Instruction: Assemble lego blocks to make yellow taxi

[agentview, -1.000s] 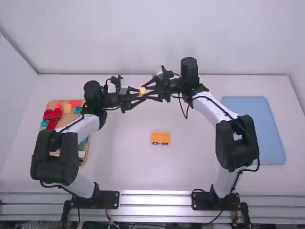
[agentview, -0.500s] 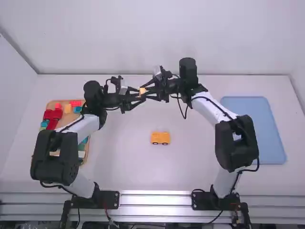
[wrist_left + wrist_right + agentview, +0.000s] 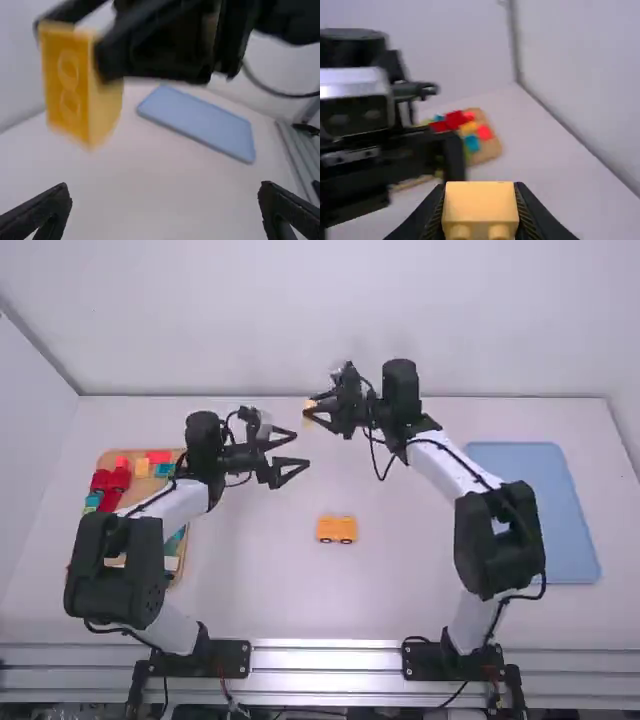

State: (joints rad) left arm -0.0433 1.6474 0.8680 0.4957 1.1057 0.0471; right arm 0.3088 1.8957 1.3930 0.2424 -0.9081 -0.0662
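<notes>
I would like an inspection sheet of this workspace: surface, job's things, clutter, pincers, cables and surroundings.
Surface: white table, with blue tray on the right.
Job's things: block, yellow, held above the table; yellow wheeled piece on the table, between the arms.
Clutter: mixed blocks in the brown tray, left.
Left pincer: open, nothing between its fingers.
Right pincer: closed on the block.
Cables: black cable hangs looped near the right wrist.
Surroundings: pale wall behind, metal rail in front.
</notes>
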